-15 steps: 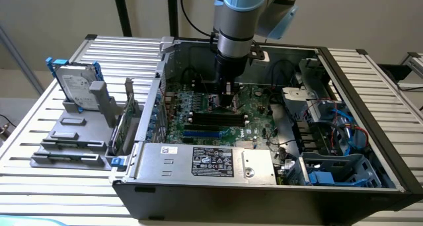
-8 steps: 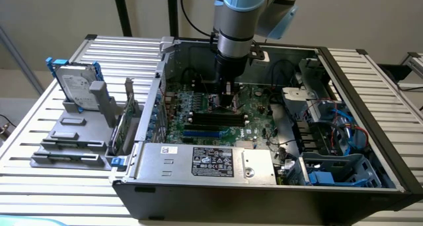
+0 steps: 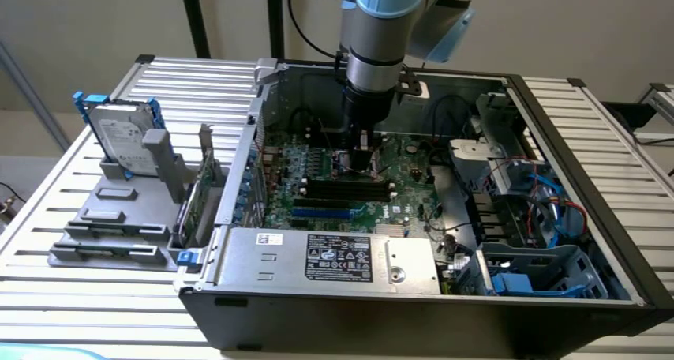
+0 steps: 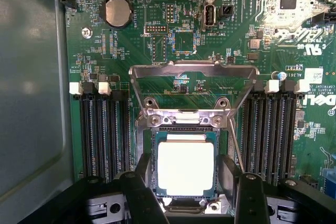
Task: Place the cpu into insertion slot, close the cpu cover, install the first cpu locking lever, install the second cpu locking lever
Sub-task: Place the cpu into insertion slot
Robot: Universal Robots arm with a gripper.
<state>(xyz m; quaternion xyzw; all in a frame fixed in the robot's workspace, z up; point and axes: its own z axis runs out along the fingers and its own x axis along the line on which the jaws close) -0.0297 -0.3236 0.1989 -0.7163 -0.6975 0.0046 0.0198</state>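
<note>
flat silvery square cpu sits in the black grey-rimmed insertion slot; gripper spread open astride it, probably clear; light, stiff, fragile, so edge-grip only

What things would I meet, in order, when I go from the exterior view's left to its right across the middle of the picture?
hard drive → computer case's wall → gripper → blue cables
</note>
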